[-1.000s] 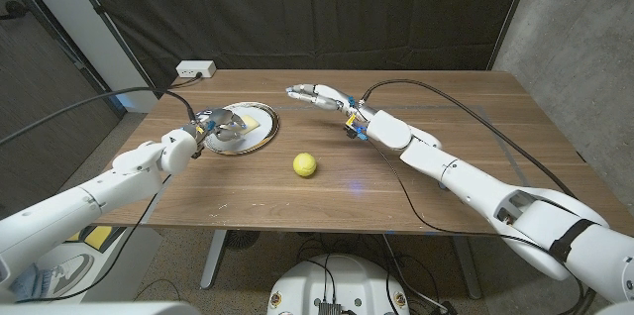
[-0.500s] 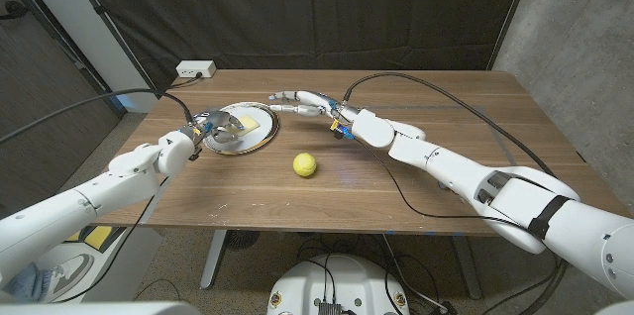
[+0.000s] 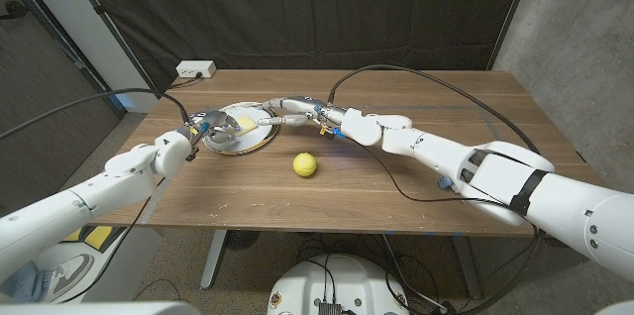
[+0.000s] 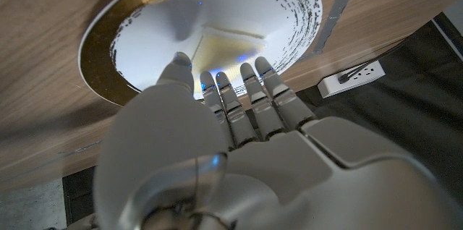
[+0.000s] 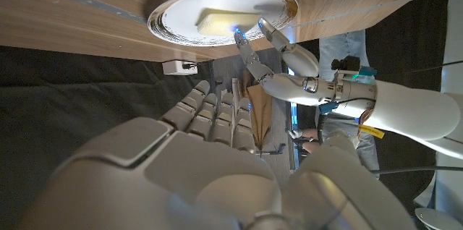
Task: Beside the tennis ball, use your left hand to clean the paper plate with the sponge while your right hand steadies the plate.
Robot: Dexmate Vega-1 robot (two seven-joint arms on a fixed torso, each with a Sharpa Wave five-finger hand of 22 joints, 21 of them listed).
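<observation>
Overhead, from the head camera, a paper plate [image 3: 241, 127] with a gold rim sat on the wooden table [image 3: 446, 107], a yellow sponge [image 3: 248, 120] lying on it. The tennis ball [image 3: 304, 164] lay near the plate, toward the table's front edge. The left hand [image 3: 220, 129] hovered over the plate, fingers apart, holding nothing. The right hand [image 3: 287, 109] reached to the plate's right side, fingers extended and empty. From the left wrist camera, the left hand's fingertips [image 4: 249, 74] pointed at the sponge [image 4: 217, 49]. From the right wrist camera, the right hand [image 5: 210, 150] showed empty, loosely spread fingers.
</observation>
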